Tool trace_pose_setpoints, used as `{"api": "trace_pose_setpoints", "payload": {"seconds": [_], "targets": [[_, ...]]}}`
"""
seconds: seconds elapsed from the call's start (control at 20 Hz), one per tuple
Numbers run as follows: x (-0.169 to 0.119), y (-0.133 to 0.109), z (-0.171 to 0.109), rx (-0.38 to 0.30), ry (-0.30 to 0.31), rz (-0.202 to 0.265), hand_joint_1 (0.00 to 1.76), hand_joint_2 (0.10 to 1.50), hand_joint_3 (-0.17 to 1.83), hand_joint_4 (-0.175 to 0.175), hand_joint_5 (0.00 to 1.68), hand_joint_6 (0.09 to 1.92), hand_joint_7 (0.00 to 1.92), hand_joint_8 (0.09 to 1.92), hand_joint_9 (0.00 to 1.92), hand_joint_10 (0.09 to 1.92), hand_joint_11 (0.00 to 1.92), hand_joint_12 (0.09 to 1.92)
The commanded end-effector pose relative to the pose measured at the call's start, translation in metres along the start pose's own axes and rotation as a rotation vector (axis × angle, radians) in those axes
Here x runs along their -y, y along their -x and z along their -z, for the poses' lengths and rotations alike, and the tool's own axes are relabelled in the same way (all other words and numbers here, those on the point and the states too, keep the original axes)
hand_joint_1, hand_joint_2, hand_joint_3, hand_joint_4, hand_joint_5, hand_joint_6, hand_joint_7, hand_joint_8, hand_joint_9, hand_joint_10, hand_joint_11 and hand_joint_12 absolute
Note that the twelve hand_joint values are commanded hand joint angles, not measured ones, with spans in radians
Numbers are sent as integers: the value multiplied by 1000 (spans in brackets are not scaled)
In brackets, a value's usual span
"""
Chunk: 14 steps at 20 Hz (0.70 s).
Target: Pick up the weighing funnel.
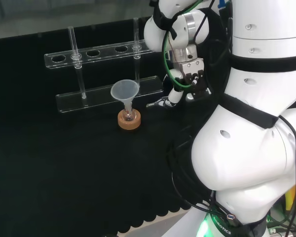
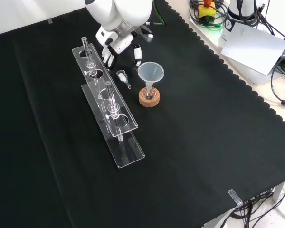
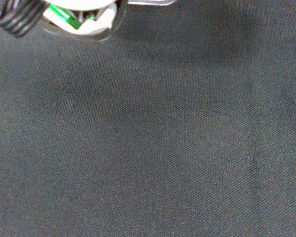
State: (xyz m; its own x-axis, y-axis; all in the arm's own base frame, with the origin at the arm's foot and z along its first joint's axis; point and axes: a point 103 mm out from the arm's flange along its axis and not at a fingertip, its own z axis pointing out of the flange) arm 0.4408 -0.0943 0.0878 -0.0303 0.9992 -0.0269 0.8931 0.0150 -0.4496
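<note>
The weighing funnel (image 2: pixel 123 76), a small clear scoop with a short stem, lies on the black cloth between the clear rack and the big funnel. In the head view the weighing funnel (image 1: pixel 155 103) is a faint glint just left of the hand. The hand (image 2: pixel 119 46) hangs low over the cloth just beyond it, fingers (image 2: pixel 137 56) fairly straight, spread and pointing down. They straddle the spot behind the piece and hold nothing. The hand (image 1: pixel 176 95) comes down below the wrist in the head view. In the wrist view a blurred white part of the hand (image 3: pixel 81 15) sits over bare cloth.
The big funnel (image 2: pixel 150 72) stands in a small flask on a cork ring (image 2: pixel 148 99), right beside the weighing funnel. A clear tube rack (image 2: pixel 115 124) with upright glass tubes runs along its other side. Cables and papers lie off the cloth's scalloped edge (image 2: pixel 237 76).
</note>
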Motion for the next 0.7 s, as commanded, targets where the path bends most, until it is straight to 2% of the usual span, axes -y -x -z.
{"api": "trace_pose_setpoints", "payload": {"seconds": [0.05, 0.7], "targets": [[-8, -2, -6, 7, 1, -2, 926, 557, 598, -8, 598, 116, 379, 692, 620, 590, 524, 1312], [-19, -5, -19, 8, 30, 5, 954, 551, 615, 8, 682, 210, 392, 688, 632, 578, 530, 1303]]}}
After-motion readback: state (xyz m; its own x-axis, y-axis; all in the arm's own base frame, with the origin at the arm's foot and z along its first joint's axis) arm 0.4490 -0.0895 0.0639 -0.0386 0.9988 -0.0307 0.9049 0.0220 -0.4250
